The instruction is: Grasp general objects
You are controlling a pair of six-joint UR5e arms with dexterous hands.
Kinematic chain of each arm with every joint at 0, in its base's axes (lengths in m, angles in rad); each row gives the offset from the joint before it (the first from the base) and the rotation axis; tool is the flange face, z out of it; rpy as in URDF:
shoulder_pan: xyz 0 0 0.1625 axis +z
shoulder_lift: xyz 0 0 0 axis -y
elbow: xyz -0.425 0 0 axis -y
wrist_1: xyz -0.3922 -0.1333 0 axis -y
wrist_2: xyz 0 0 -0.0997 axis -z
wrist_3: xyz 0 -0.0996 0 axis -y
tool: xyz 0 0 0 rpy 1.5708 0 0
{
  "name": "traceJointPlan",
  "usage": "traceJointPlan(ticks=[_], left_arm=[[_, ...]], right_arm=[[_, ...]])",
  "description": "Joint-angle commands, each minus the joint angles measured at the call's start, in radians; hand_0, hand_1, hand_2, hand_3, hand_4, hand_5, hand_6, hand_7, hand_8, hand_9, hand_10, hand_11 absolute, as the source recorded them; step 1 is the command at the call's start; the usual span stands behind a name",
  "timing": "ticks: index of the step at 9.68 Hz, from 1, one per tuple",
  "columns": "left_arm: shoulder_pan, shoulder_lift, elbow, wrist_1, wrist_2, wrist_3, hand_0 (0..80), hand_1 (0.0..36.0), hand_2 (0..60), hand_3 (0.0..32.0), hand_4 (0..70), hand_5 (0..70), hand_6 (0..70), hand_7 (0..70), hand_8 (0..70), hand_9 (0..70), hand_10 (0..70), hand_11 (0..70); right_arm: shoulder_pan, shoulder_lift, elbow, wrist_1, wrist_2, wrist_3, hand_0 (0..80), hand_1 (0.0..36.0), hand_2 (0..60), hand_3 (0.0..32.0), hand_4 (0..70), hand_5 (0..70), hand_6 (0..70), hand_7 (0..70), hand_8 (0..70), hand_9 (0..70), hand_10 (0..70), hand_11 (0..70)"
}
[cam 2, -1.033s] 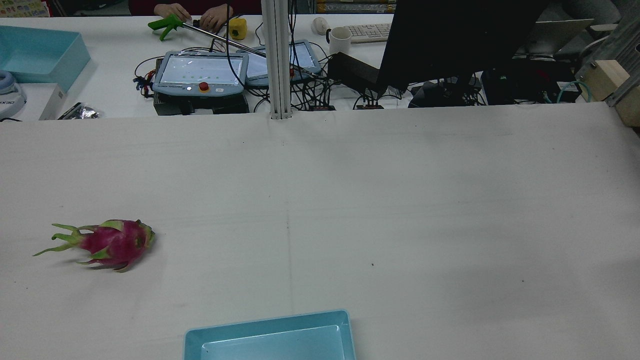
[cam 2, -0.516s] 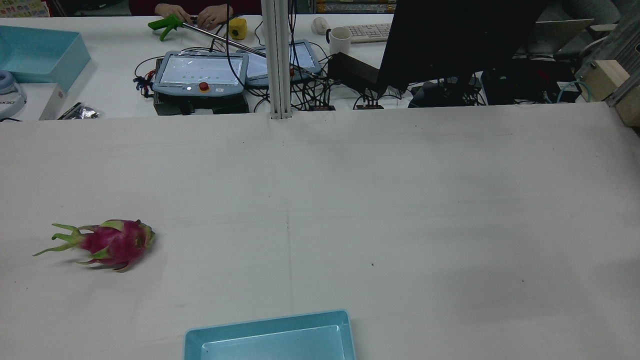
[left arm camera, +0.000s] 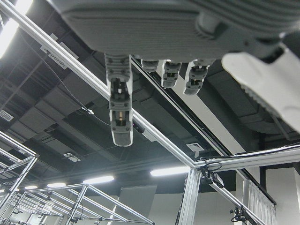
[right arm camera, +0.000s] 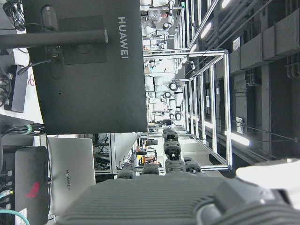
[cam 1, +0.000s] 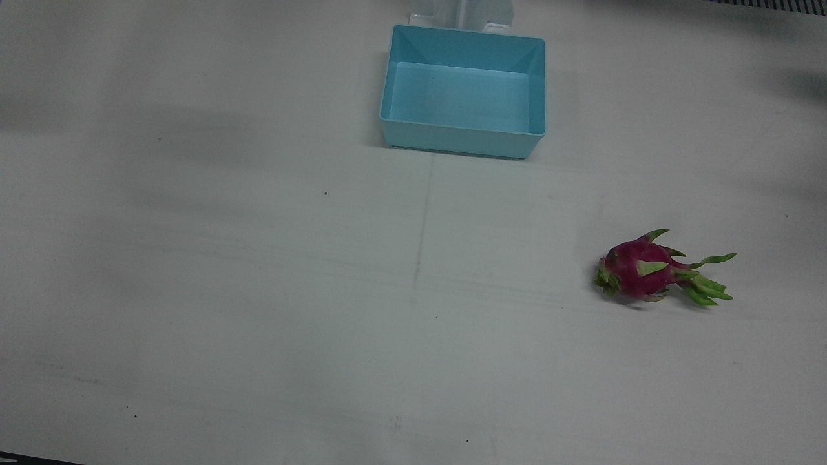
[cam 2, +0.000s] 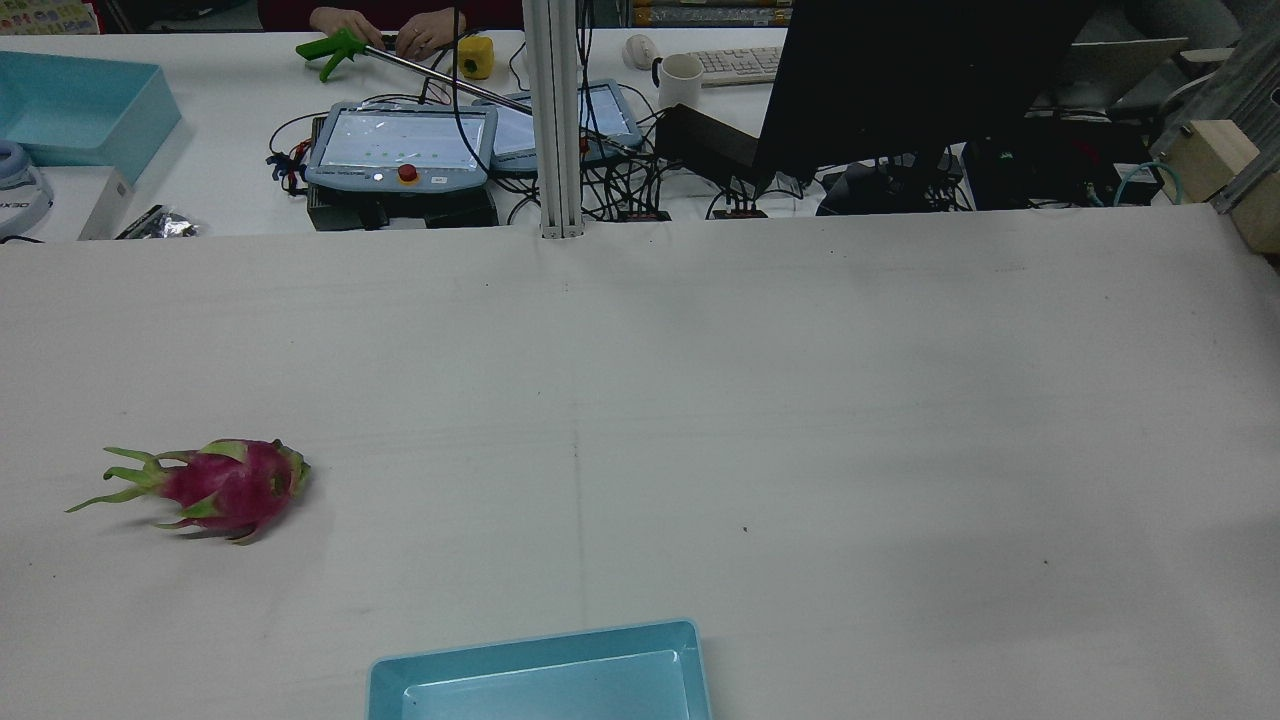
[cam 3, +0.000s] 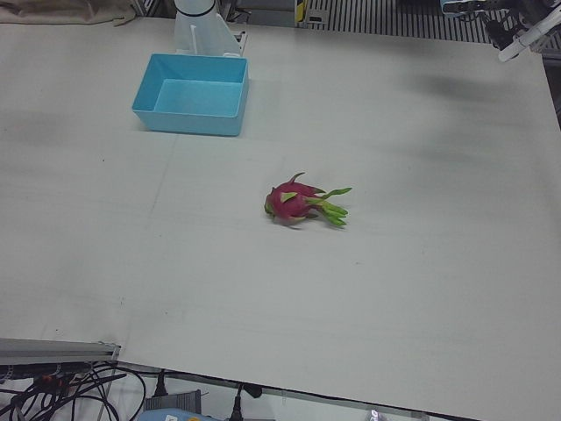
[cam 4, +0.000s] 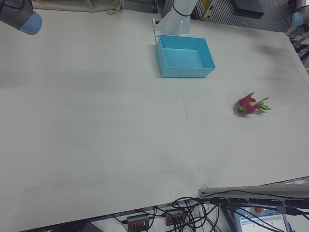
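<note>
A magenta dragon fruit (cam 1: 643,270) with green leafy tips lies on its side on the white table, on my left arm's half (cam 2: 228,487) (cam 3: 296,202) (cam 4: 247,105). Neither hand is over the table in the fixed views. The left hand view looks up at the ceiling: my left hand (left arm camera: 164,28) has its fingers (left arm camera: 120,110) spread and holds nothing. In the right hand view my right hand (right arm camera: 164,197) faces a black monitor, fingers (right arm camera: 171,149) extended and empty. Both hands are far from the fruit.
An empty light-blue bin (cam 1: 460,141) (cam 2: 540,645) (cam 3: 188,120) (cam 4: 186,73) stands at the table's robot-side edge, near the middle. Beyond the far edge are teach pendants (cam 2: 400,145), cables, a mug (cam 2: 680,80), a monitor (cam 2: 900,70) and a person's hands (cam 2: 385,28) on a green grabber.
Nothing on the table has moved. Only the person's hands at the far desk shifted slightly.
</note>
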State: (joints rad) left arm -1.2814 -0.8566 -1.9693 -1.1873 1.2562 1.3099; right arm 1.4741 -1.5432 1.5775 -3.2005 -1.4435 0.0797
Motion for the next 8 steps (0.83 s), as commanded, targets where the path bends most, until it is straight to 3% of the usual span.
traceJointPlan(ticks=[1,2,3,4,6,7,8], left_arm=[[0.008,0.001,0.004,0.063,0.025,-0.044,49.3,10.5,0.0,29.4,0.0,0.0,0.0,9.6,3.9,0.5,0.0,0.0],[0.010,0.001,0.000,0.074,0.050,-0.101,50.5,11.8,0.0,16.0,0.2,4.6,0.1,11.3,2.8,0.8,0.0,0.0],[0.013,-0.002,-0.017,0.110,0.111,-0.180,53.5,16.1,0.0,2.6,6.3,13.5,3.5,14.1,0.0,1.4,1.5,3.9],[0.014,-0.007,-0.037,0.211,0.161,-0.264,55.2,17.3,0.0,0.0,11.4,21.4,6.5,16.3,0.3,1.8,2.6,5.6],[0.013,-0.048,-0.040,0.405,0.343,-0.395,53.1,13.2,0.0,1.4,3.6,14.8,2.7,13.9,3.8,1.3,0.2,1.3],[0.008,-0.059,-0.042,0.472,0.408,-0.464,54.2,13.9,0.0,7.2,1.3,13.3,1.2,14.1,3.9,1.4,0.0,0.2],[-0.008,-0.061,-0.042,0.476,0.445,-0.535,54.9,14.2,0.0,15.2,0.0,10.3,0.0,13.3,3.9,1.2,0.0,0.0]], right_arm=[[0.000,0.000,0.001,0.001,0.000,0.000,0.0,0.0,0.0,0.0,0.0,0.0,0.0,0.0,0.0,0.0,0.0,0.0],[0.000,0.000,0.001,-0.001,0.000,0.000,0.0,0.0,0.0,0.0,0.0,0.0,0.0,0.0,0.0,0.0,0.0,0.0],[0.000,0.000,0.001,-0.001,0.000,0.000,0.0,0.0,0.0,0.0,0.0,0.0,0.0,0.0,0.0,0.0,0.0,0.0],[0.000,0.000,0.001,-0.001,0.000,0.000,0.0,0.0,0.0,0.0,0.0,0.0,0.0,0.0,0.0,0.0,0.0,0.0],[0.000,0.000,0.001,-0.001,0.000,0.000,0.0,0.0,0.0,0.0,0.0,0.0,0.0,0.0,0.0,0.0,0.0,0.0],[0.000,0.000,0.001,-0.001,0.000,0.000,0.0,0.0,0.0,0.0,0.0,0.0,0.0,0.0,0.0,0.0,0.0,0.0],[0.000,0.000,0.001,-0.001,0.000,0.000,0.0,0.0,0.0,0.0,0.0,0.0,0.0,0.0,0.0,0.0,0.0,0.0]])
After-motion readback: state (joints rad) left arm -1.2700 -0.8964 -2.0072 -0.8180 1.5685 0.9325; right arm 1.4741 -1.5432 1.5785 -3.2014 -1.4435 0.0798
